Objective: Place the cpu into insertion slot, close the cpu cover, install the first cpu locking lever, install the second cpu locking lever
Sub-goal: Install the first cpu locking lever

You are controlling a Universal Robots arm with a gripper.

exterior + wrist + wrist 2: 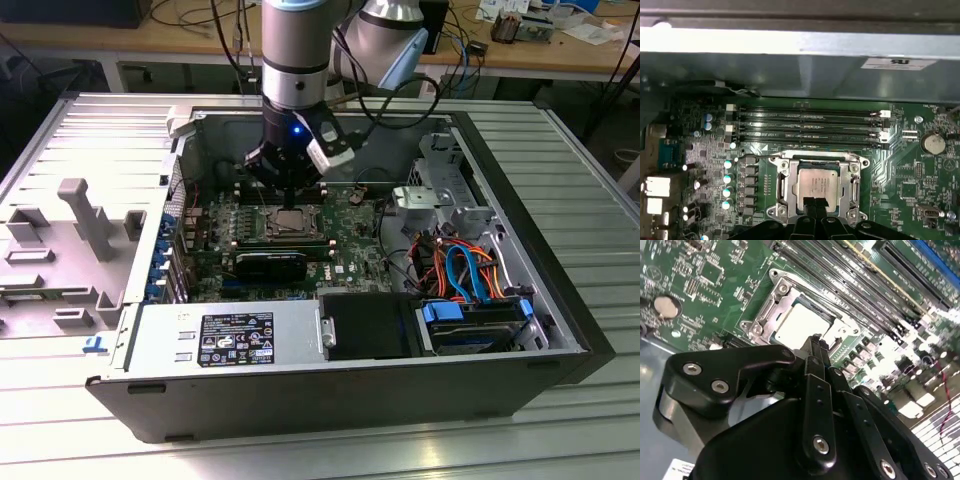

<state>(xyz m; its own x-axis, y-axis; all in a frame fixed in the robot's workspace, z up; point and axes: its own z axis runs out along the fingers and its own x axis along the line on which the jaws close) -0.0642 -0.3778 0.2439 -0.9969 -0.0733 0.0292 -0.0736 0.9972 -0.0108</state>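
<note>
Open computer case (330, 405) lies on its side on a ribbed metal tabletop (560, 150), with the green motherboard (355, 245) facing up. The arm (295, 50) reaches down into the case from above. The claw (289, 205) hangs just over the socket area. In both wrist views its two black fingers (816, 390) are brought together at the tips with nothing between them, so the claw (815, 341) is closed and empty. The cpu (816, 184), dull silver top upward, sits flat inside the insertion slot (805, 165). The cpu cover (785, 187) lies down around it, its silvery frame bordering the chip on all sides and the chip showing through the central opening. In the second wrist view the same cpu (801, 324) and cpu cover (769, 310) lie just beyond the fingertips, near but apart from them. In the first wrist view the claw (813, 204) tips stand over the near edge of the chip; contact cannot be told. Position of the locking levers cannot be made out. Long memory slots (810, 125) run beside the socket, and a coin battery (932, 143) sits off to one side. A power supply (225, 340) fills the near side of the case. Orange and blue cables (460, 265) bunch at the exterior view's right. A grey plastic parts tray rests on the tabletop at the exterior view's left.
</note>
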